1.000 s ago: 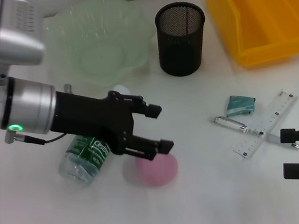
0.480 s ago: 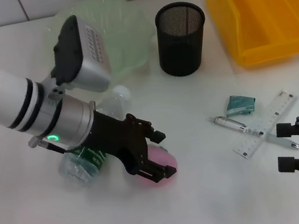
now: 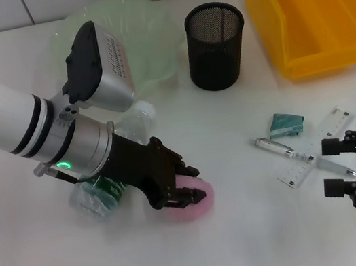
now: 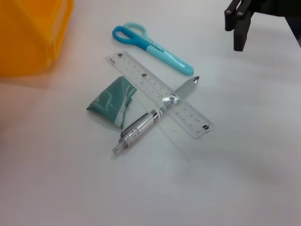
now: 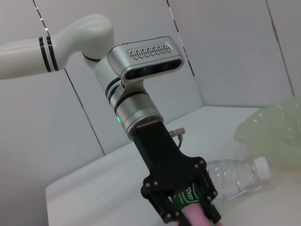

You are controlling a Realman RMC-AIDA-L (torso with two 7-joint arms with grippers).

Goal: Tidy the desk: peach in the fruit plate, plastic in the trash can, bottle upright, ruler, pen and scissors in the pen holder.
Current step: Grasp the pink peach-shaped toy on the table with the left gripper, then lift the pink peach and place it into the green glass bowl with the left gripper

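Peach (image 3: 193, 200) lies outside the fruit plate (image 3: 146, 28), left gripper (image 3: 182, 186) fingers around it.

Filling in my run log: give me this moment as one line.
left gripper: closing around peach | right gripper: open, near ruler | bottle: lying down

Black wire-mesh pen holder (image 3: 215, 45), clear plastic ruler (image 4: 159, 94), clear plastic pen (image 4: 155, 116).

Left gripper (image 3: 186, 186) hides much of the peach (image 3: 200, 201).
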